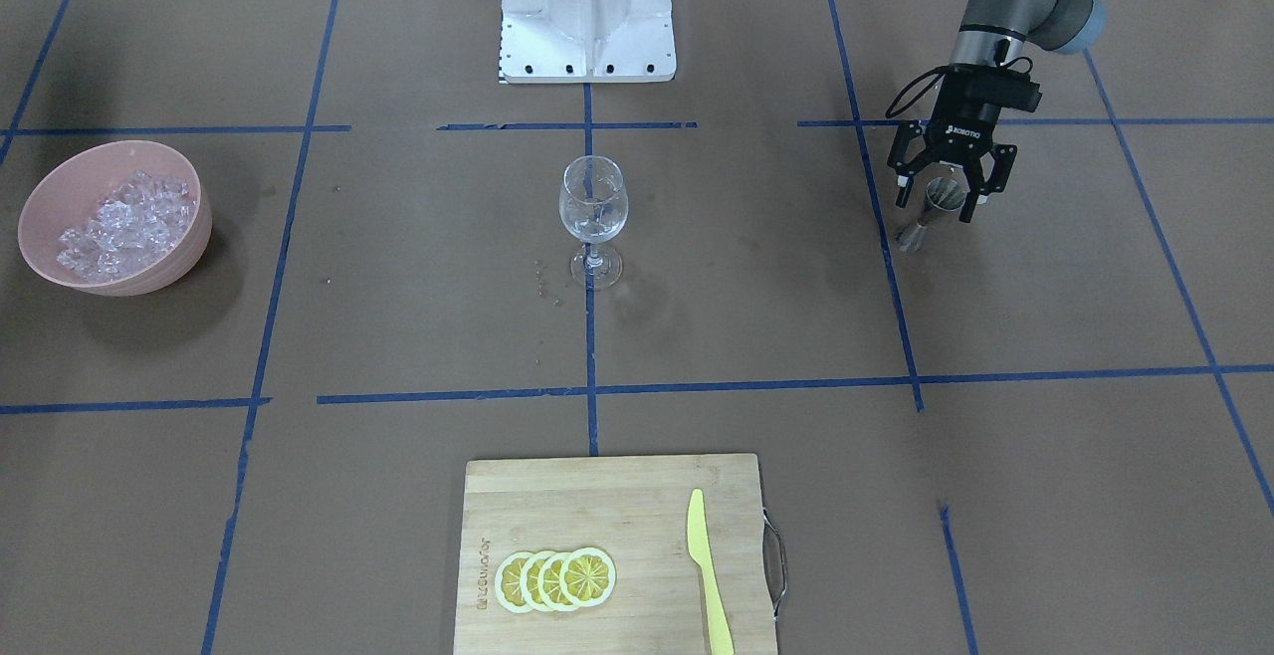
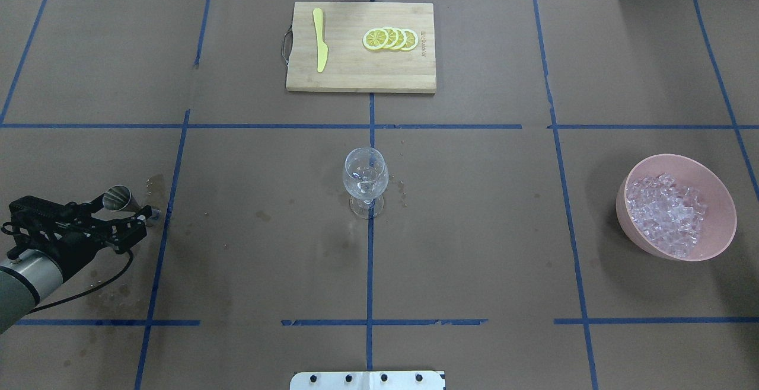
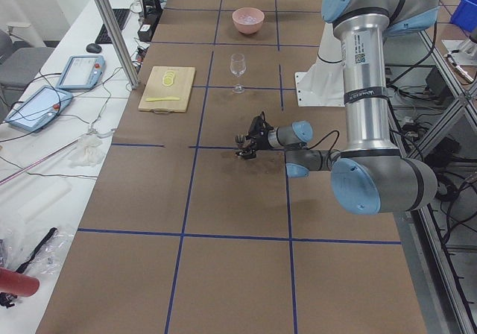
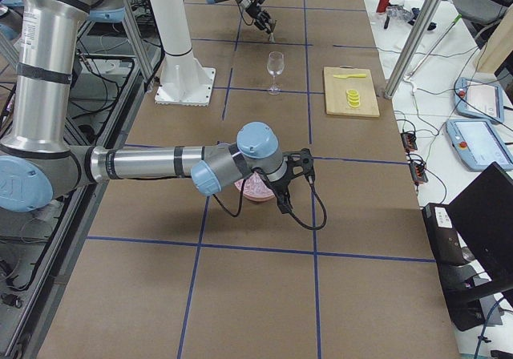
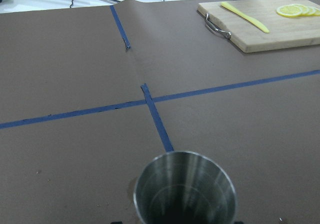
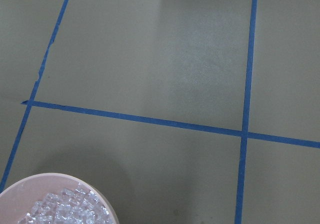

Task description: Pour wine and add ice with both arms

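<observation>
A steel jigger (image 1: pixel 941 199) stands on the brown table at my left arm's side. My left gripper (image 1: pixel 936 209) is open, one finger on each side of it without touching; the left wrist view looks into its dark cup (image 5: pixel 185 186). An empty-looking wine glass (image 2: pixel 366 176) stands at the table's middle. Ice (image 2: pixel 667 212) is heaped in a pink bowl (image 2: pixel 720 197) on the right side. My right gripper (image 4: pixel 283 203) hovers beside that bowl, and it is open. Its wrist view catches the bowl's rim (image 6: pixel 50 179). The wine is out of view.
A wooden cutting board (image 2: pixel 356 76) at the far edge carries lemon slices (image 2: pixel 391 39) and a yellow knife (image 2: pixel 320 49). The white stand (image 1: pixel 587 8) sits at the robot's side. Wet stains (image 2: pixel 107 295) mark the paper by the left arm.
</observation>
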### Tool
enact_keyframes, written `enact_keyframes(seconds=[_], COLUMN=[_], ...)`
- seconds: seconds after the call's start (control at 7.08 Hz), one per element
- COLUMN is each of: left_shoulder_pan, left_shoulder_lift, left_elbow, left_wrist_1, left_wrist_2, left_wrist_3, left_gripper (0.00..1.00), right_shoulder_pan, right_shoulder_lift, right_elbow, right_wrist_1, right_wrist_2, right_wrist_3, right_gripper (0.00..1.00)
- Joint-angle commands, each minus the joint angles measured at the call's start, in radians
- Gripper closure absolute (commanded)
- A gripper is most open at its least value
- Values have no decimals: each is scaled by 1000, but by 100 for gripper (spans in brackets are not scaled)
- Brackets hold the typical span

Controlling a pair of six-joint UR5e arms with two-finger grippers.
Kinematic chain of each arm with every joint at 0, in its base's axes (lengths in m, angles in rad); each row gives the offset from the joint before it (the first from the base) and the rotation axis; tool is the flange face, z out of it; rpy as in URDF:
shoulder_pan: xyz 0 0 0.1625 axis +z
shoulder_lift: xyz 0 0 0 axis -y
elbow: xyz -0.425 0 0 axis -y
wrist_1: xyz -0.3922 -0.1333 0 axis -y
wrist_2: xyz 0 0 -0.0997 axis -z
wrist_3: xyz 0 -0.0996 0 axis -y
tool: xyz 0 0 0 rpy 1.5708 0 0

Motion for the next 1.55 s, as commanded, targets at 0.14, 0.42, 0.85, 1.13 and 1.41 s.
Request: enact_keyframes(seconds=[0.14,0.42,0.85,1.13,1.41], left_shoulder_pan=[-2,-2,-194,-560,-912], left_shoulder_lift=[2,0,2,-4,-88], left_elbow=[4,-44,-85,-82,-79], left_wrist_1=[-142,-144,-142,24,354], left_wrist_2=[218,237,-119,-589,-914], left_wrist_3=[1,13,230,447,800], left_gripper=[0,0,0,0,0], right_shoulder_pan=[0,0,0,0,0], right_shoulder_lift=[0,3,9,9,11], right_elbow=[-1,-1,-1,2,1], right_wrist_1=[0,0,0,0,-2], right_wrist_2=[0,0,0,0,-2], right_wrist_3=[0,0,0,2,0], right_gripper=[0,0,0,0,0])
